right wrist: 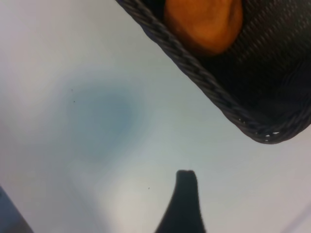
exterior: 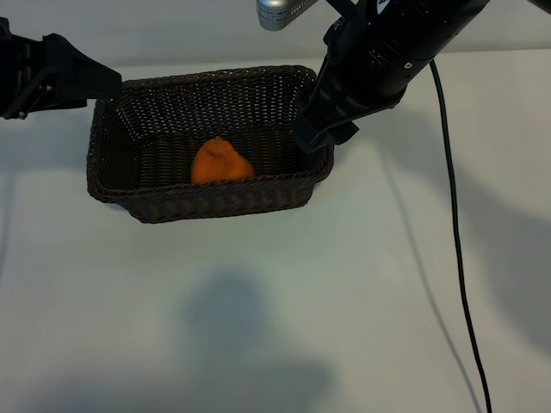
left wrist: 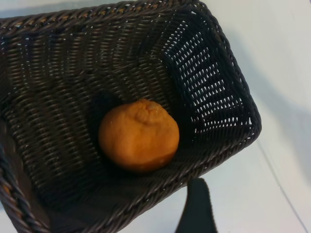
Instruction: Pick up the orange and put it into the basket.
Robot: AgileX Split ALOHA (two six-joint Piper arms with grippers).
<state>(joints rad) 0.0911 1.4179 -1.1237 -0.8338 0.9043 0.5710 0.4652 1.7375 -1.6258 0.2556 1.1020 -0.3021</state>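
Orange (exterior: pixel 221 163) rests in basket (exterior: pixel 129 205); we judge task done. Left gripper (exterior: pixel 108 82) and right gripper (exterior: pixel 320 138): both spread wide, empty, flanking basket.

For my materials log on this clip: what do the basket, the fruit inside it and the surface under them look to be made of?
The basket: dark brown woven wicker, or a plastic imitation; braided rim, light showing through gaps in one end wall, slight sheen.
The orange: real-looking citrus peel, matte and dimpled, with a puckered stem end.
The table: smooth, pale, seamless, matte enough to hold soft shadows; laminate or painted board, cannot tell.
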